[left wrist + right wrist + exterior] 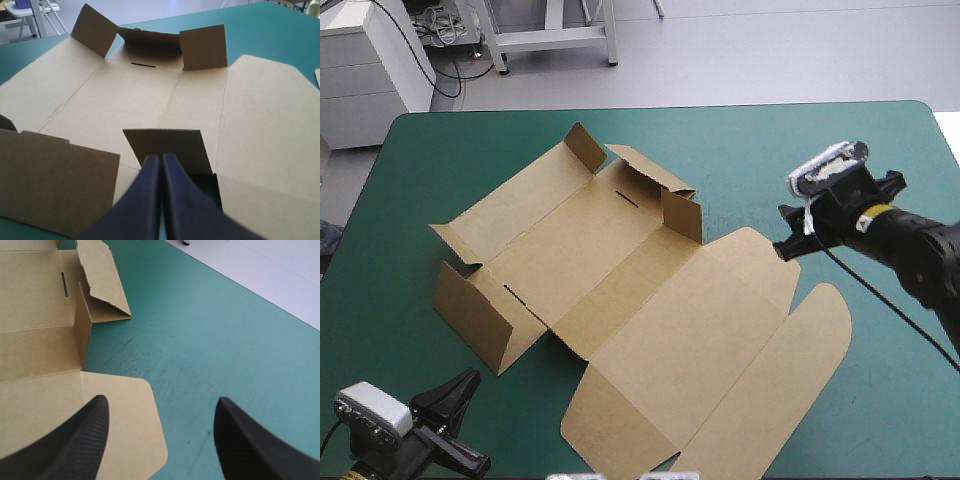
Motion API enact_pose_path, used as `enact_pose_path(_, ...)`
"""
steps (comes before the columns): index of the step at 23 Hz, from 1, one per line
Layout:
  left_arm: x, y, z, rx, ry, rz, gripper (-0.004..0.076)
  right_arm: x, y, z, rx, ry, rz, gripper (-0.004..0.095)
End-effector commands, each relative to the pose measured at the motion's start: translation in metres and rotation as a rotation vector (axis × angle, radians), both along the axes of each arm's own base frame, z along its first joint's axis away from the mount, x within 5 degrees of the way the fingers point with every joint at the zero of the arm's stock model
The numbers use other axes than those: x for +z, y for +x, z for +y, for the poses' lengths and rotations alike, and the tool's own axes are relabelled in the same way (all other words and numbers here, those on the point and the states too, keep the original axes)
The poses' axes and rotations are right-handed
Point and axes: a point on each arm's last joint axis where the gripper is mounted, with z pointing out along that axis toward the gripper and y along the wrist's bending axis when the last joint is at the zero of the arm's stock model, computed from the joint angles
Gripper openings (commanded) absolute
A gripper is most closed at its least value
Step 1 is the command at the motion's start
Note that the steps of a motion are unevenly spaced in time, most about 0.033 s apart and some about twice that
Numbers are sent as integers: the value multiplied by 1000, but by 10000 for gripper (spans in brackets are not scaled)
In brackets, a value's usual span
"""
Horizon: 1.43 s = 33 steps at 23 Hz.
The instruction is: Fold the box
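Brown box (650, 290) mostly flat on my counter (820, 140).
I see my left hand (161, 159) pressed together in front of a raised flap (167, 144), right hand (160, 404) spread at the box's rounded corner.

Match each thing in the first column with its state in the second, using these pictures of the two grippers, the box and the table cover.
Column one:
1. left gripper
2. right gripper
3. box
4. cover

Column two:
A. jaws apart
B. brown, mostly flat, a few small flaps raised
C. jaws shut in one point, aimed at a raised flap
D. teal-green, lying under the board

Pairs: 1-C, 2-A, 3-B, 4-D.
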Motion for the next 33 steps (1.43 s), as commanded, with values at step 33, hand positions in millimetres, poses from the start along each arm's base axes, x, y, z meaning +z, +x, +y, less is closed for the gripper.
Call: enact_pose_path(33, 12, 3, 1, 22, -39, -73, -8, -40, 191, 153, 364, -256, 286, 551)
